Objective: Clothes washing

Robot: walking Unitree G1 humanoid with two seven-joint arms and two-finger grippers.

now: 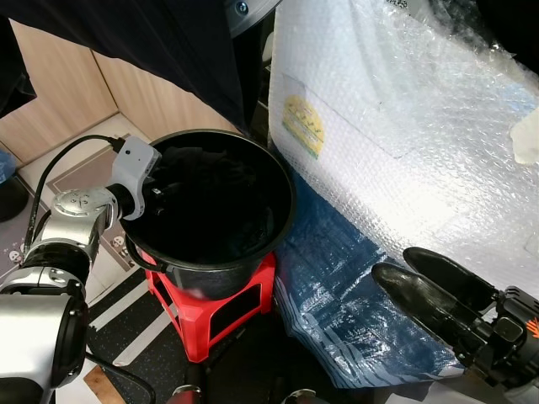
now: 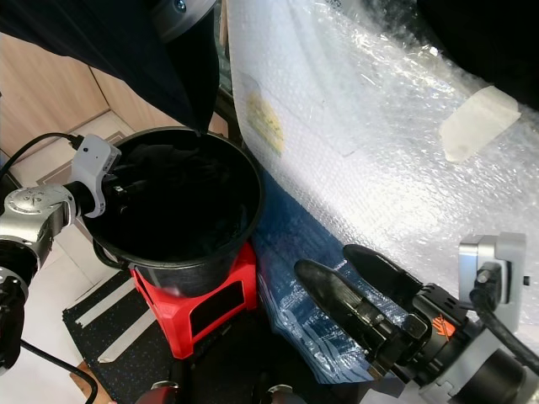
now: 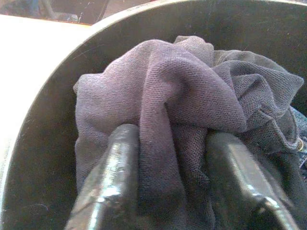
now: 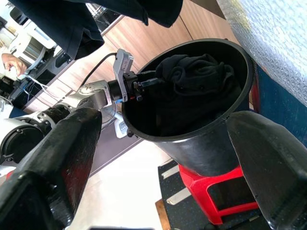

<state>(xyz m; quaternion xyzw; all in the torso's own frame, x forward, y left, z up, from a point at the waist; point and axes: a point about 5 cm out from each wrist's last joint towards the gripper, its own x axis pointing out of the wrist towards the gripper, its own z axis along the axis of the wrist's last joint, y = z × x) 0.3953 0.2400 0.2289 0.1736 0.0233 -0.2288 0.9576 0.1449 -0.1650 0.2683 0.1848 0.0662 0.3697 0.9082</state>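
A red plastic stool (image 1: 221, 308) stands on a dark floor mat (image 1: 143, 337) with pale stripes; a black bucket (image 1: 253, 244) holding dark clothes (image 1: 215, 181) sits on it

Left gripper (image 3: 170, 177) fingertips buried in dark cloth (image 3: 192, 110); bucket (image 1: 282, 223) bottom hidden under cloth; right gripper (image 2: 354, 282) base cut by edge.
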